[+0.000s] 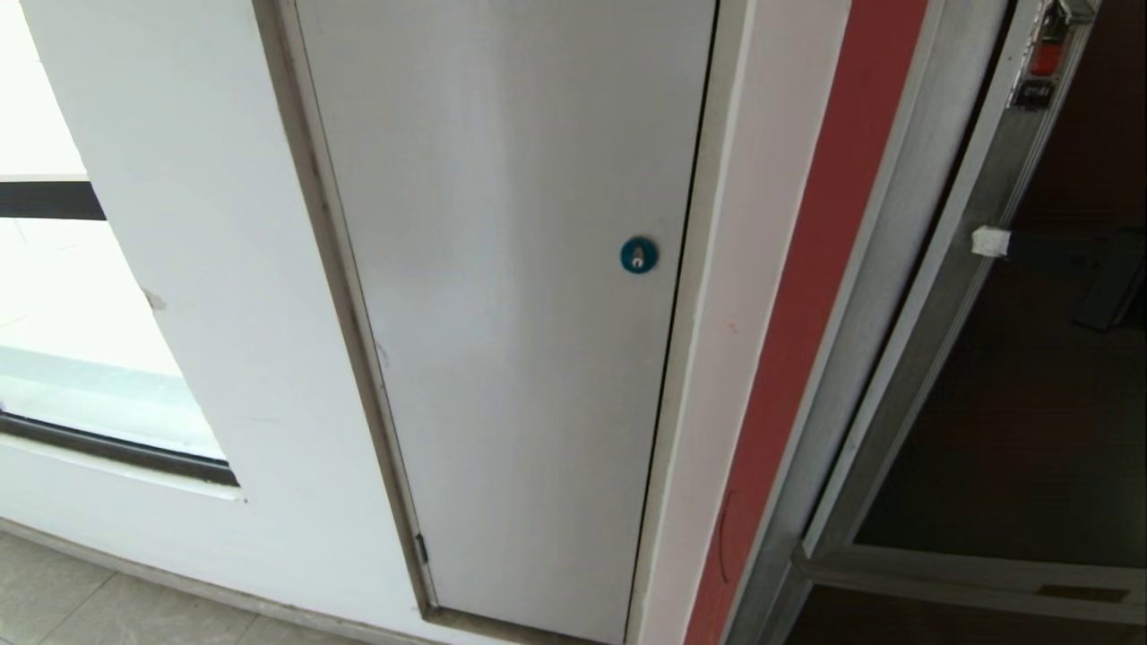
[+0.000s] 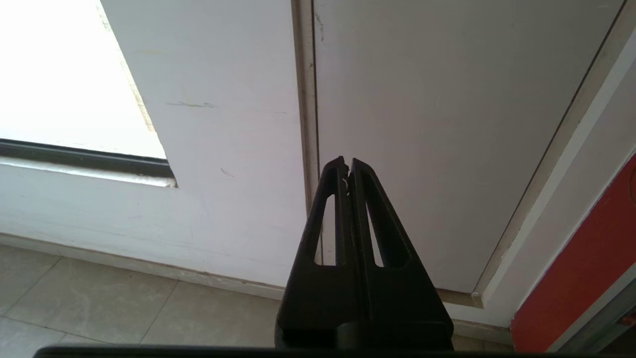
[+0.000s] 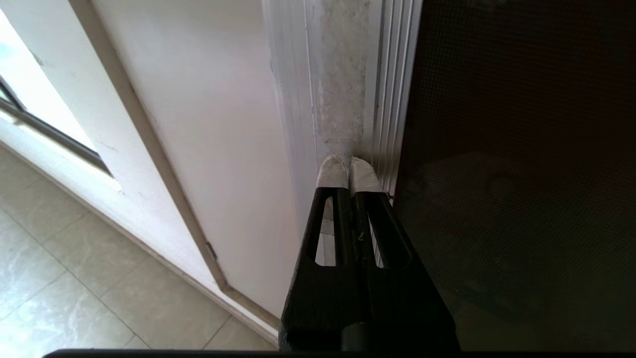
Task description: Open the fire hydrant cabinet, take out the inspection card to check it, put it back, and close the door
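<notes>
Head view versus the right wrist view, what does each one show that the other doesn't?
Only the head view shows the round blue lock on the grey-white door, the red latch high on the cabinet door frame, and the red strip beside it.

Only the right wrist view shows the right end effector up close, shut, white-tipped, pointing at the silver frame.

Both show the grey-white door, the silver frame, the dark glass panel, the window and the tiled floor.

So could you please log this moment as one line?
phase: reaching door | right gripper: shut, tips at door frame edge | left gripper: shut, parked by grey door | card: not visible
</notes>
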{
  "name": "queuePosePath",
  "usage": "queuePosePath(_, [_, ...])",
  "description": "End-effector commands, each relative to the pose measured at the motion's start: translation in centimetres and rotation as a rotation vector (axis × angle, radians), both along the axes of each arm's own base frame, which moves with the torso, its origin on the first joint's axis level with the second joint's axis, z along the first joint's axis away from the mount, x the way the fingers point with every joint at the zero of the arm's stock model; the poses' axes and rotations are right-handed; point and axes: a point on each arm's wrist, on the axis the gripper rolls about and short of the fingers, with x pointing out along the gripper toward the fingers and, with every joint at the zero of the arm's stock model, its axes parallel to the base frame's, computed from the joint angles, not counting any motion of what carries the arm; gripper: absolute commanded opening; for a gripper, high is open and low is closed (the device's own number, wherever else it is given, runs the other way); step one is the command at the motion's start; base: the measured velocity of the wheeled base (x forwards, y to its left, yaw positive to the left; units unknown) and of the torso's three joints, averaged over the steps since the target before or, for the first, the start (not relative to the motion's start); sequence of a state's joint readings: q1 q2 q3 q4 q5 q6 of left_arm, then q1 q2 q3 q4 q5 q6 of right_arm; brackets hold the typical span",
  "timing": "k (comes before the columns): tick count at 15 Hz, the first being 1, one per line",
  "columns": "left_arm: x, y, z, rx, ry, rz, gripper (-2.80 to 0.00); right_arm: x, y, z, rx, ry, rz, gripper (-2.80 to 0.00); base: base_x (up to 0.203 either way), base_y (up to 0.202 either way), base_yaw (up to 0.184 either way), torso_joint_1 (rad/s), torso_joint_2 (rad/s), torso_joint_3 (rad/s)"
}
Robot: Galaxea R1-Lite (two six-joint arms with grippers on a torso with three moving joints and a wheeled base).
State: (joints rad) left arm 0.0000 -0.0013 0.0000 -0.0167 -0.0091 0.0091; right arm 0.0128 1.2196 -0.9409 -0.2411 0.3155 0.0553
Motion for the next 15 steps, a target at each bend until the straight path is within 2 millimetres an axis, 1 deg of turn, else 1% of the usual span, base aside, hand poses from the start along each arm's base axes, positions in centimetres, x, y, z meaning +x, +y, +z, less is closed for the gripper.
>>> queuePosePath(1, [0.1, 0.0, -0.2, 0.0, 0.007, 0.0, -2.8, 1.5, 0.0, -0.7, 0.0, 0.023, 0.0, -2.8, 0.0, 0.0, 0.0, 0.0, 0.0, 0.0])
queuePosePath(4, [0.1, 0.0, -0.2, 0.0, 0.007, 0.0, -2.8, 2.5, 0.0, -0.9, -0.002, 0.023, -0.022, -2.8, 0.0, 0.0, 0.0, 0.0, 0.0, 0.0])
queuePosePath(9, [0.1, 0.0, -0.2, 0.0, 0.009, 0.0, -2.8, 3.2, 0.0, -0.7, -0.001, 0.021, -0.034, -2.8, 0.0, 0.0, 0.0, 0.0, 0.0, 0.0])
queuePosePath(15, [0.1, 0.0, -0.2, 0.0, 0.007, 0.0, -2.8, 3.9, 0.0, -1.0, 0.0, 0.037, -0.038, -2.8, 0.0, 0.0, 0.0, 0.0, 0.0, 0.0])
